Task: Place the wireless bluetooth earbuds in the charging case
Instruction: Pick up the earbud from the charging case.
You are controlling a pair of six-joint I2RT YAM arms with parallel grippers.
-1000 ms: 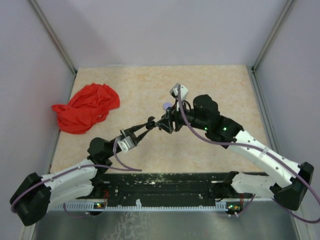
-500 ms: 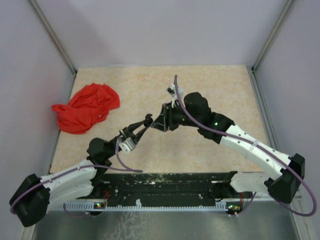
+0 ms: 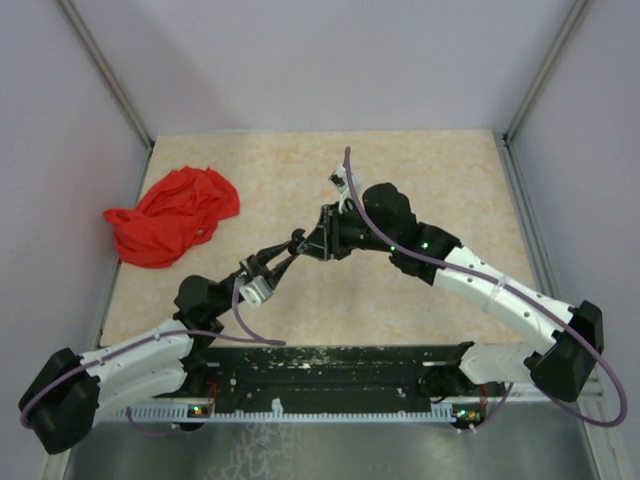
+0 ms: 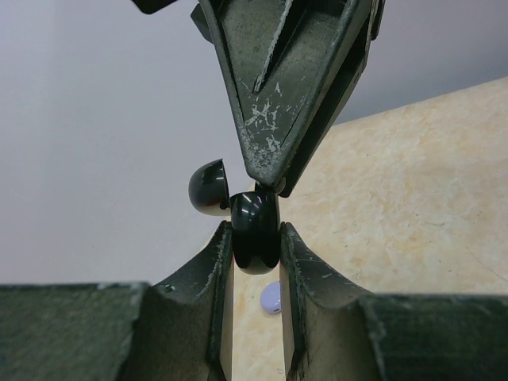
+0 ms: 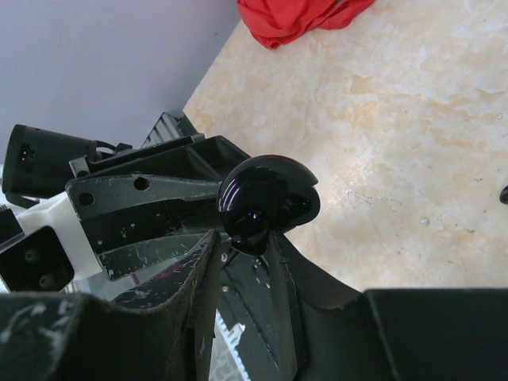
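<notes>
Where both arms meet at mid-frame in the top view, they hang above the beige speckled counter; a crumpled red cloth lies at upper left. From the left wrist, the left gripper pinches the glossy black charging case at centre, its lid open leftward. The right gripper points down at it, fingers slightly apart and closing. From the right wrist, the case sits mid-frame; any wireless bluetooth earbuds are hidden.

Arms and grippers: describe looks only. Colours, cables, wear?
Left arm and right arm: white link shells, black joints and bases, a purple cable looped along each. Green lights on the right one. Fingers are dark grey wedges, scuffed with whitish scratches.
</notes>
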